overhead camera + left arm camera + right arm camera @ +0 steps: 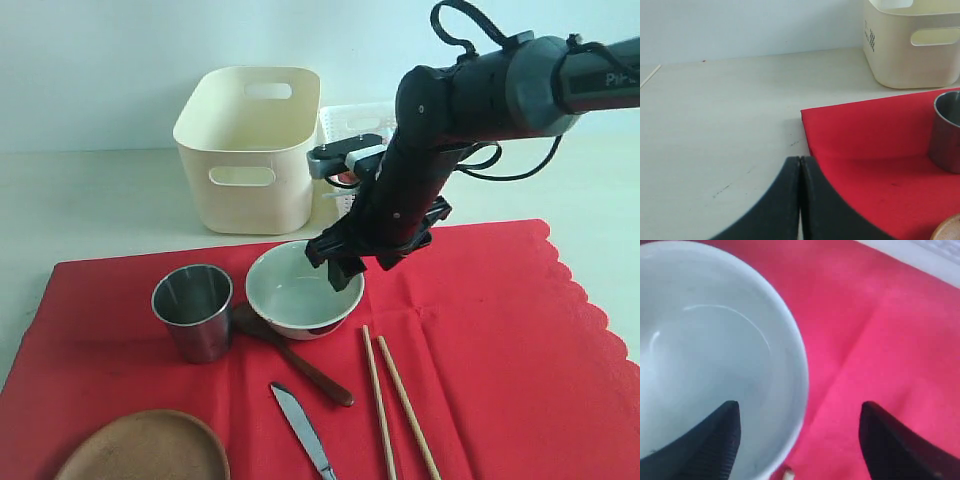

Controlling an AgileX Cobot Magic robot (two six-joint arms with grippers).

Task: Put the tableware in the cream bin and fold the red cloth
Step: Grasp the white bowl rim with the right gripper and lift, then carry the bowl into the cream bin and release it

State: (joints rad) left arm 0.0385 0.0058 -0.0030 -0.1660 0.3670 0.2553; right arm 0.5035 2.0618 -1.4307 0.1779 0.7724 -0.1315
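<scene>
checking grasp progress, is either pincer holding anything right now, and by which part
Nothing is held. The right pincer stands open astride the rim of the pale bowl, one finger inside, one outside. The left pincer is shut and empty.

Pale table (100, 190): red cloth (500, 330), cream bin (250, 150)

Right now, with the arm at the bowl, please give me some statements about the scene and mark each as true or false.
1. The right gripper stands open across the rim of the bowl. True.
2. The steel cup is inside the cream bin. False: it stands upright on the red cloth, apart from that bin.
3. The left gripper is shut and holds nothing. True.
4. The chopsticks lie in the bowl. False: they lie on the red cloth.
5. The knife lies between the wooden plate and the chopsticks. True.
</scene>
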